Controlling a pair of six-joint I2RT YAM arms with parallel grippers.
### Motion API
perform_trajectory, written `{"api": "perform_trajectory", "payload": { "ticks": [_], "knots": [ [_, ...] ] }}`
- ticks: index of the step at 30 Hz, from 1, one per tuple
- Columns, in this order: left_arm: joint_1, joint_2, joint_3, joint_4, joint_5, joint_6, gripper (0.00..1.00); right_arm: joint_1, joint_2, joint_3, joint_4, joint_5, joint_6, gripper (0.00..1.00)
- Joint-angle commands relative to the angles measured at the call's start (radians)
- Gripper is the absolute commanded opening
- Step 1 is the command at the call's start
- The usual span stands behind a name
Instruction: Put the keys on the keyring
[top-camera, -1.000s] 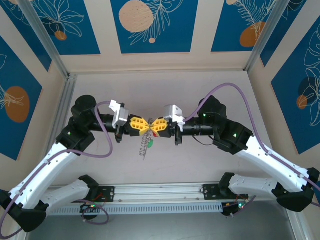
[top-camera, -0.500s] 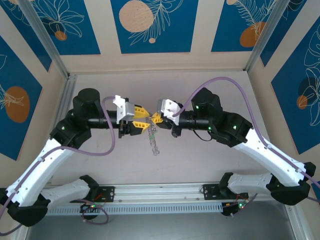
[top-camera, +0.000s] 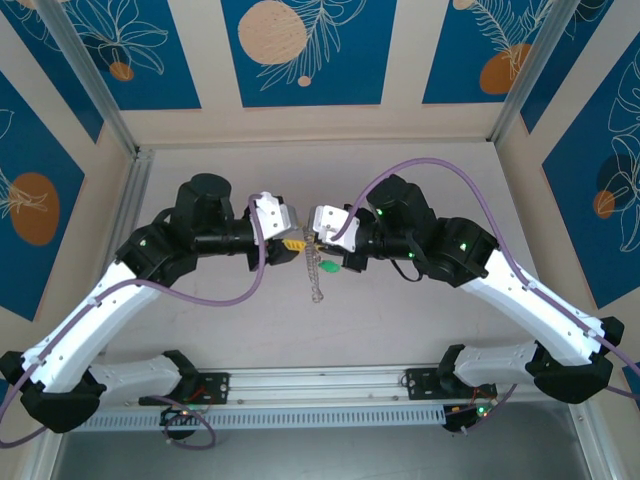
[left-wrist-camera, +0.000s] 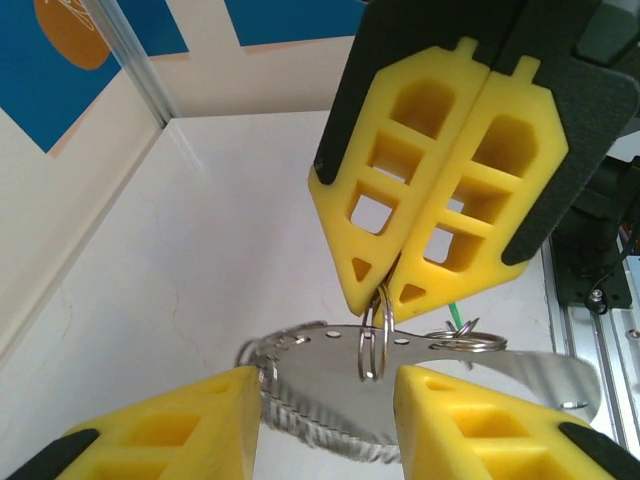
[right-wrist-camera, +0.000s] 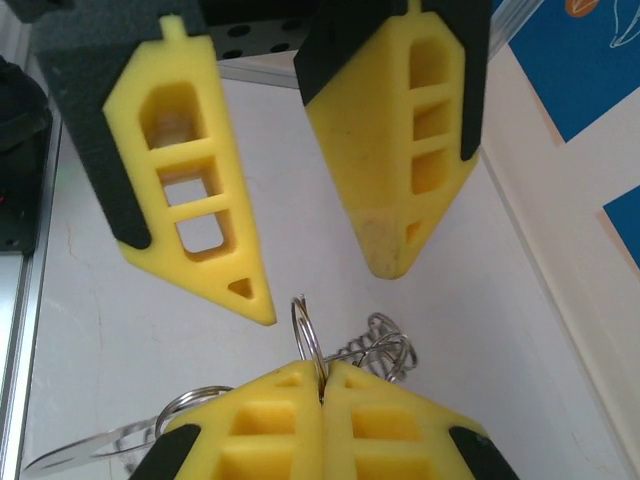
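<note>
Over white table (top-camera: 400, 320), right tool (right-wrist-camera: 322, 374) pinches keyring (right-wrist-camera: 306, 328).

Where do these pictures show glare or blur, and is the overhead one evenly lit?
Left wrist view: keyring sharp, bright sheen on the flat metal piece below it. Right wrist view: the ring crisp, the coiled chain behind it slightly soft. Top external view: even, soft light, faint shadows on the table.

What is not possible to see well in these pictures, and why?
- Top view: where the keyring is gripped, too small to tell.
- Left wrist view: green key, mostly behind the right fingers.
- Right wrist view: metal blade, one end behind the right fingers.
</note>
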Motion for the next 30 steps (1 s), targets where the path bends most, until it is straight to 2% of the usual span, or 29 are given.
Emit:
{"api": "perform_trajectory", "payload": {
  "ticks": [1,11,14,16,20,24,28,30],
  "knots": [
    [-0.020,0.008,0.042,0.014,-0.016,0.017,0.38,0.008,-0.003,0.046,-0.020,-0.023,-0.034,0.00],
    [-0.061,0.044,0.051,0.028,-0.015,0.016,0.27,0.008,0.008,0.048,0.015,-0.039,-0.026,0.00],
    [-0.070,0.052,0.054,0.028,-0.029,0.019,0.19,0.008,0.006,0.048,0.022,-0.052,-0.027,0.00],
    [-0.071,0.052,0.050,0.034,-0.031,0.017,0.09,0.010,0.002,0.043,0.023,-0.058,-0.027,0.00],
    [-0.073,0.057,0.040,0.047,-0.048,0.003,0.00,0.009,-0.018,0.022,0.041,-0.071,-0.028,0.00],
    [-0.073,0.051,0.024,0.071,-0.015,-0.014,0.00,0.009,-0.039,0.000,0.064,-0.105,-0.026,0.00],
    [-0.069,-0.001,-0.035,0.180,0.014,-0.053,0.00,0.010,-0.066,-0.037,0.092,-0.142,-0.020,0.00],
    [-0.056,-0.029,-0.065,0.243,0.060,-0.090,0.00,0.004,-0.077,-0.055,0.100,-0.162,-0.010,0.03]
  ]
}}
